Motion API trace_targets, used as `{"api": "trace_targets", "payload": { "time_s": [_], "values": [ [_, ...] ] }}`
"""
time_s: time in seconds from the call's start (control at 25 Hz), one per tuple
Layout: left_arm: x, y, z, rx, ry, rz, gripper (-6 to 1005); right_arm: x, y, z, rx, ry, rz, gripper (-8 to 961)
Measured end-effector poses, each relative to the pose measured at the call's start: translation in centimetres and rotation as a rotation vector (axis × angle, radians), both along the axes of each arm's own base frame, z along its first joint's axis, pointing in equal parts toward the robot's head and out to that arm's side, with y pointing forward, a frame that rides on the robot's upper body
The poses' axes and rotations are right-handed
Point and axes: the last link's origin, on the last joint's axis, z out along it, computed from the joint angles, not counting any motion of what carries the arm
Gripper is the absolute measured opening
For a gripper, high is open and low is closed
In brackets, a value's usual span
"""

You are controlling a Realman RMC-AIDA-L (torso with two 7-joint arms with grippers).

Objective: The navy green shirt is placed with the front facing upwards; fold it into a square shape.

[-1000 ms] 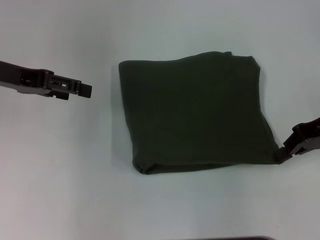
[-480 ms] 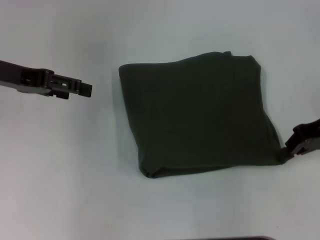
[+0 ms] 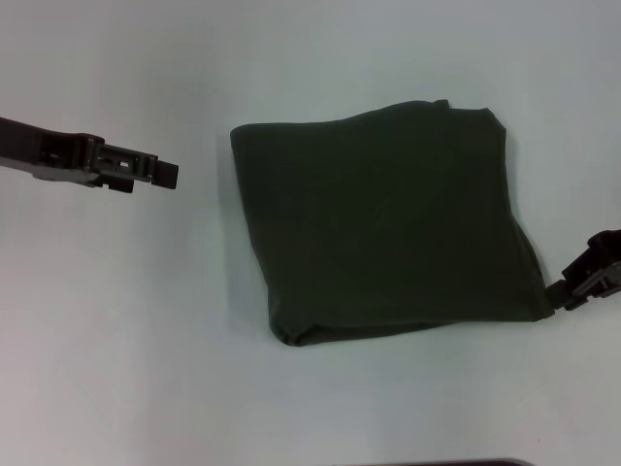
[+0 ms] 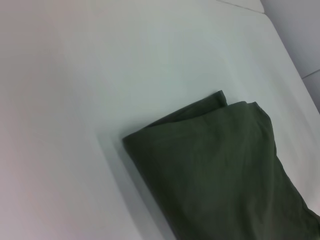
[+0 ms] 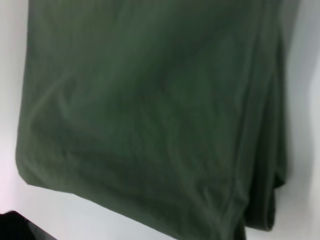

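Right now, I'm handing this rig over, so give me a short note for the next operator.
Left hand: above the table, off the cloth's left side, holding nothing.
Right hand: at the near right corner of the dark olive-green cotton shirt; grip not visible.
Shirt: folded into a rough square, lying flat at mid-table.
Done: the folding.
Left: probably more tidying of the cloth, with the left hand next.

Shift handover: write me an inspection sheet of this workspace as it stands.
Surface: pale table, bare around the cloth.
Job's things: navy green shirt lies folded into a rough square, lettering hidden.
Clutter: nothing seen.
Grippers: left end effector hangs clear of the shirt on its left; right end effector sits at the shirt's near right corner.
Cables: nothing seen.
Surroundings: dark edge at the head view's bottom, unidentifiable.
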Motion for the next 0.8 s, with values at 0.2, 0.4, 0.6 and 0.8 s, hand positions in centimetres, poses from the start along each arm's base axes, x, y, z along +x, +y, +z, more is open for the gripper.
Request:
{"api": "trace_targets", "payload": {
  "time_s": [0.2, 0.4, 0.6, 0.8],
  "values": [
    [0.0, 0.0, 0.0, 0.0, -0.001, -0.001, 902, 0.8, 0.4, 2.3, 0.087, 0.017, -0.035, 200],
    [0.9, 0.5, 0.3, 0.014, -0.028, -0.026, 902, -2.2, 2.9, 5.2, 0.269, 0.217, 0.041, 305],
    [2.1, 1.1, 0.1, 0.011, -0.042, -0.057, 902, -7.2, 5.0, 5.3, 0.326, 0.437, 0.199, 306],
    [3.1, 1.9, -1.3, -0.003, -0.009, -0.108, 903, -10.5, 6.2, 4.8, 0.377, 0.58, 0.342, 306]
  ]
}}
